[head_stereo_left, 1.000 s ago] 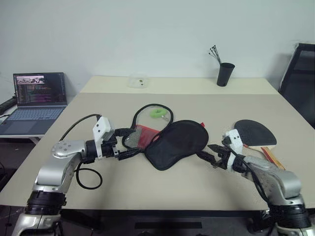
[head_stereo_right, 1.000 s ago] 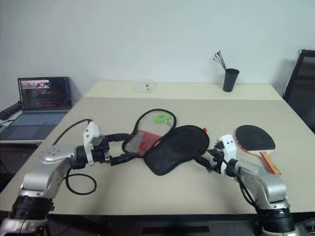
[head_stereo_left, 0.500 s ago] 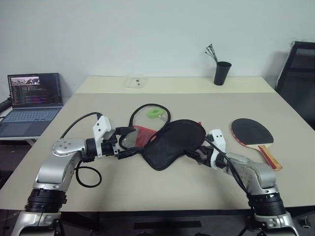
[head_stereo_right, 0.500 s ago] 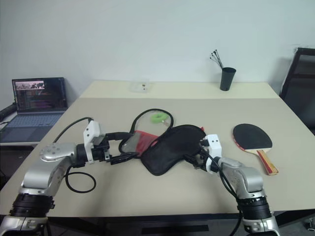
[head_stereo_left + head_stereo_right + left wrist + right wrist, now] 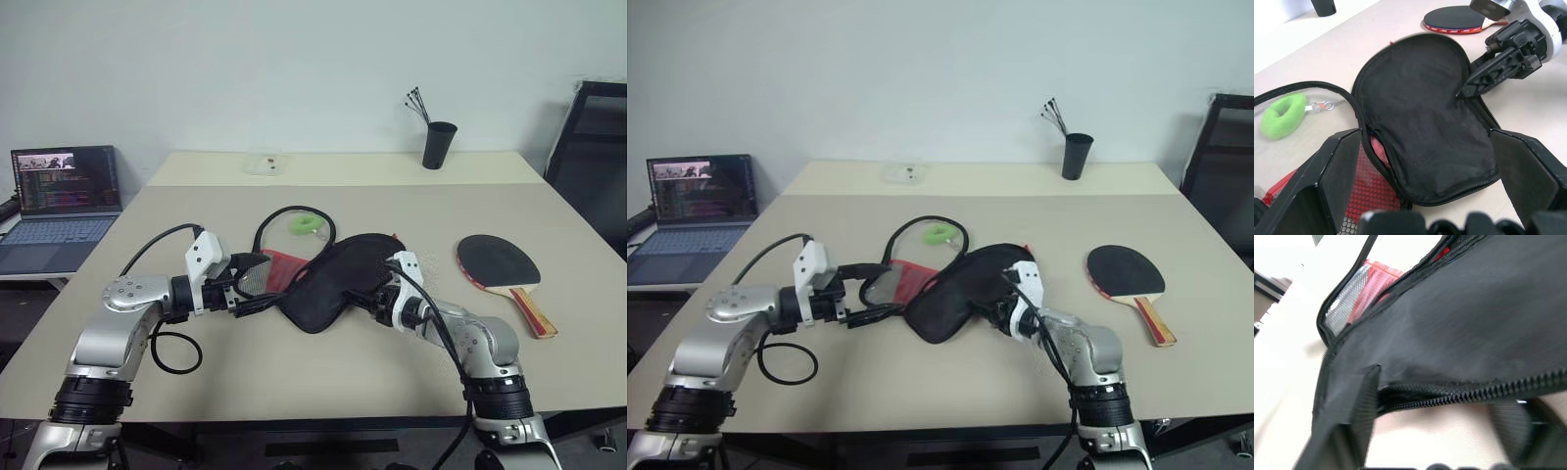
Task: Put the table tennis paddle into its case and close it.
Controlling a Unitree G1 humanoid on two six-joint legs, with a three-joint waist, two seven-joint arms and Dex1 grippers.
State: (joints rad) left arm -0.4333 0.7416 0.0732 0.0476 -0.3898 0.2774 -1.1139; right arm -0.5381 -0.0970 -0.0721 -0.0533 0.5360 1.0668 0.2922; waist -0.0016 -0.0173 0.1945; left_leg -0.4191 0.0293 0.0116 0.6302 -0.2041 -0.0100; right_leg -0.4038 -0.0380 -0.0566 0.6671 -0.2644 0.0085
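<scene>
- The case (image 5: 338, 279) lies unzipped near the middle of the bench (image 5: 294, 372), its black half folded toward the right, its red mesh half on the left side.
- The green tag (image 5: 310, 224) lies within the black rim of the case's left half, just beyond the red mesh.
- The paddle (image 5: 500, 264) lies flat on the bench, well to the right of the case, black face up, handle pointing toward the near right.
- The left tool (image 5: 257, 286) sits at the case's left edge, fingers spread wide with the case between them, gripping nothing.
- The right tool (image 5: 994, 311) is at the case's right rim; its fingers (image 5: 1359, 406) straddle the zipper edge, perhaps pinching it, though I cannot tell if they have closed.
</scene>
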